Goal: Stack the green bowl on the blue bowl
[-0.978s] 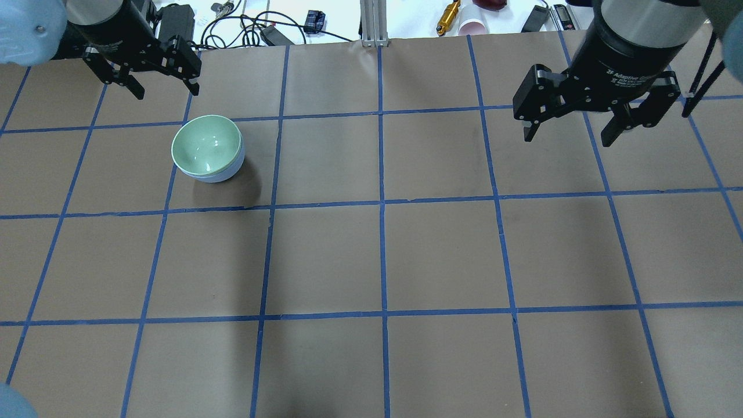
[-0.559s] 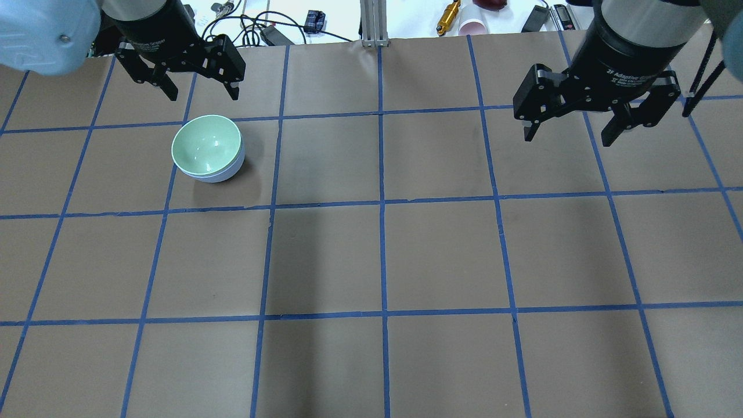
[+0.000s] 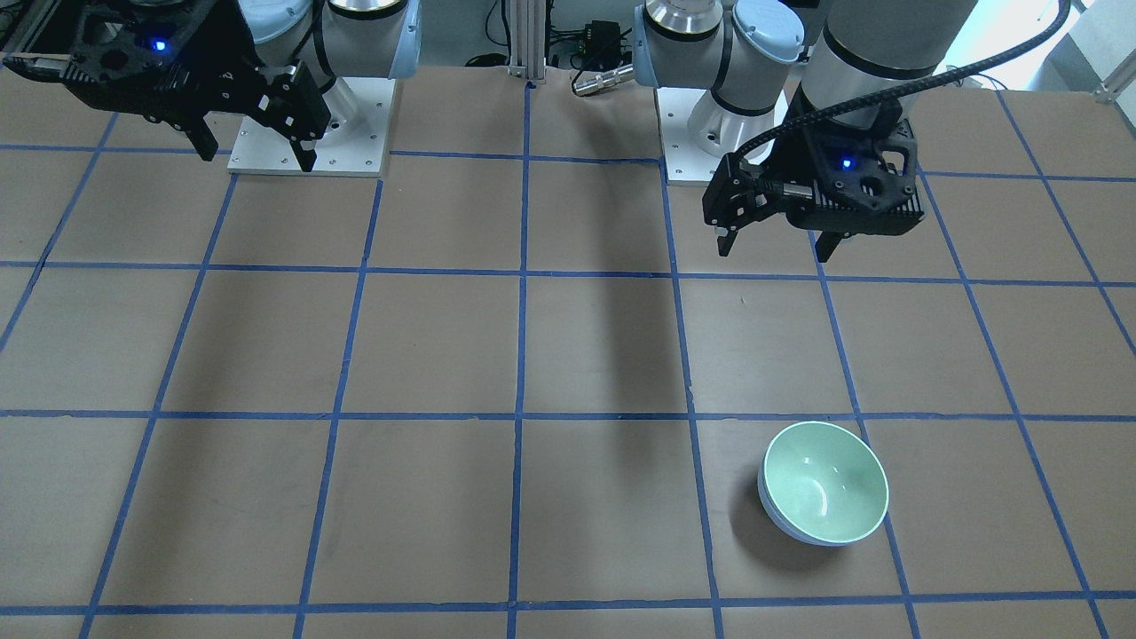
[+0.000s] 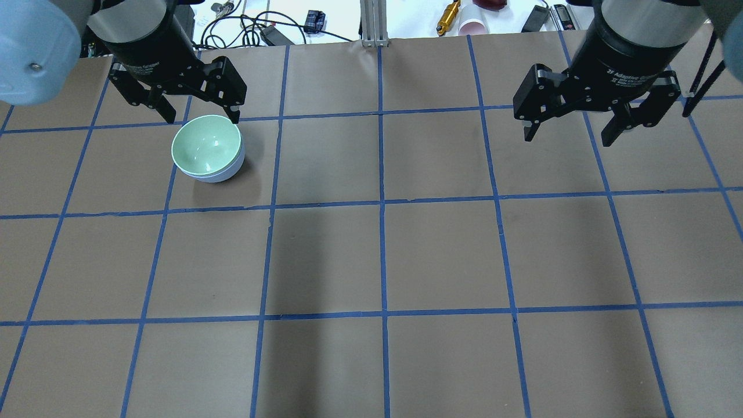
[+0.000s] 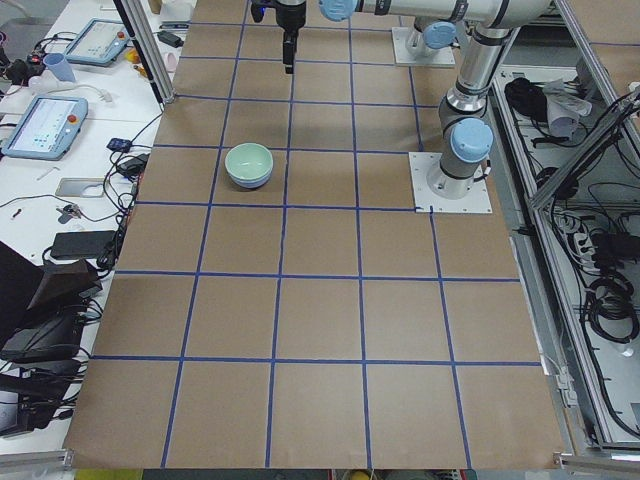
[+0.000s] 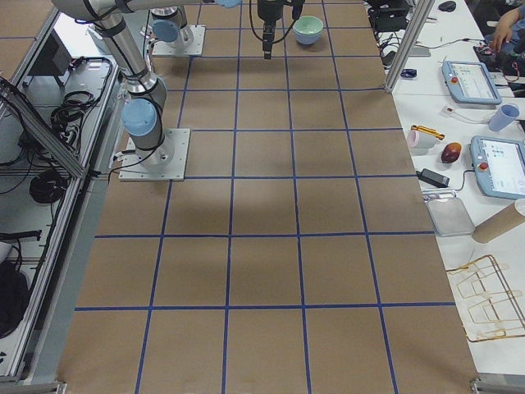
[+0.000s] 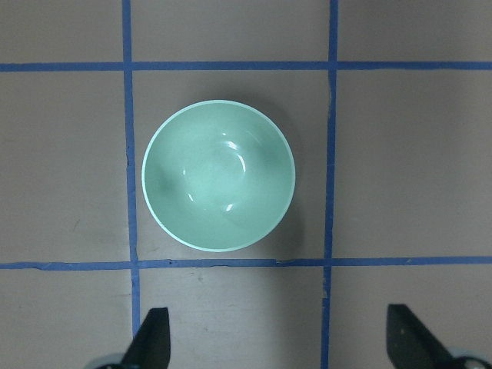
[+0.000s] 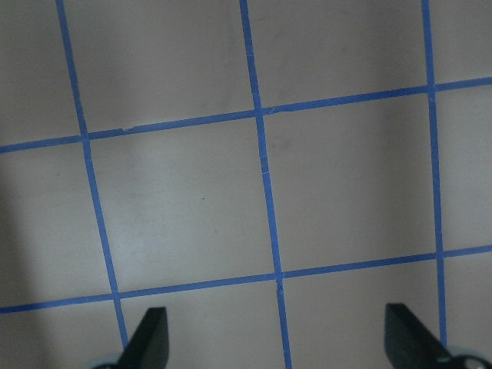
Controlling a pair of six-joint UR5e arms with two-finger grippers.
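The green bowl (image 4: pixel 206 145) sits nested inside the blue bowl (image 4: pixel 225 173) on the table's left half. Only a band of the blue bowl's side shows under the green rim. The front view shows the green bowl (image 3: pixel 825 479) in the blue bowl (image 3: pixel 788 529) too. My left gripper (image 4: pixel 202 119) is open and empty, high above the table on the robot's side of the bowls. Its wrist view looks straight down on the green bowl (image 7: pixel 218 175), which lies ahead of the spread fingertips (image 7: pixel 154 323). My right gripper (image 4: pixel 567 139) is open and empty, high over the right half.
The table is brown paper with a blue tape grid. Beyond its far edge lie cables, a gold cylinder (image 4: pixel 448 16), a pink cup (image 4: pixel 473 26) and an aluminium post (image 4: pixel 374 23). The arms' base plates (image 3: pixel 311 133) sit at the robot's side.
My left gripper has moved from the far left corner to the right and toward the robot, ending high on the robot's side of the bowls. The bowls and the right arm have not moved.
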